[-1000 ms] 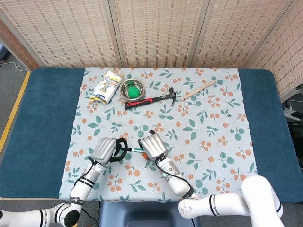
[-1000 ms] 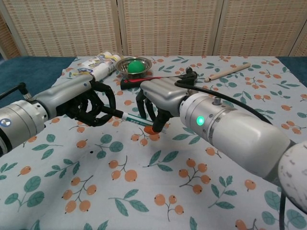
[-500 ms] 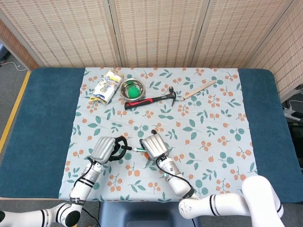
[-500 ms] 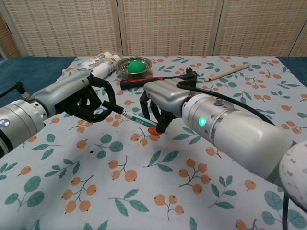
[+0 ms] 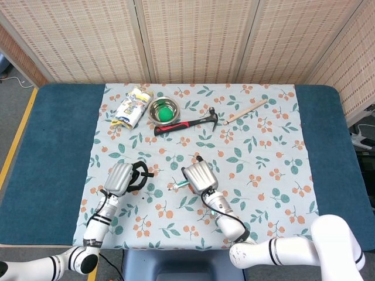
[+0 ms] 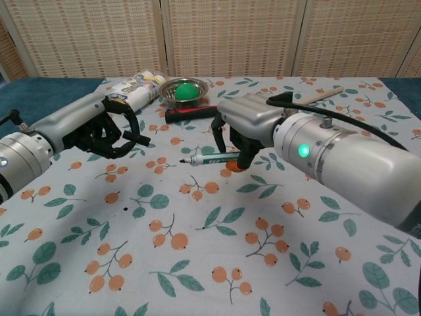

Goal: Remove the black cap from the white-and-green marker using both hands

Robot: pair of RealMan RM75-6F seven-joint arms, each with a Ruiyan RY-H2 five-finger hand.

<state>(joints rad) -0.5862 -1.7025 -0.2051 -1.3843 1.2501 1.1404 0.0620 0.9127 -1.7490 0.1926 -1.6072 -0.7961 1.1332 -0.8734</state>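
Holding the small black cap [image 6: 139,138] in curled fingers, the left hand [image 6: 105,128] sits apart; the right hand [image 6: 245,131] grips the uncapped white-and-green marker [image 6: 209,158], separation apparently done.

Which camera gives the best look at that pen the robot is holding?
The chest view: the marker shows side-on, uncapped tip pointing left, held by the right hand. In the head view the marker is only a small sliver poking out from under that hand.

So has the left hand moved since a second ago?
Yes. The left hand, holding the cap, has pulled left, away from the marker in the right hand, and now sits below the packet.
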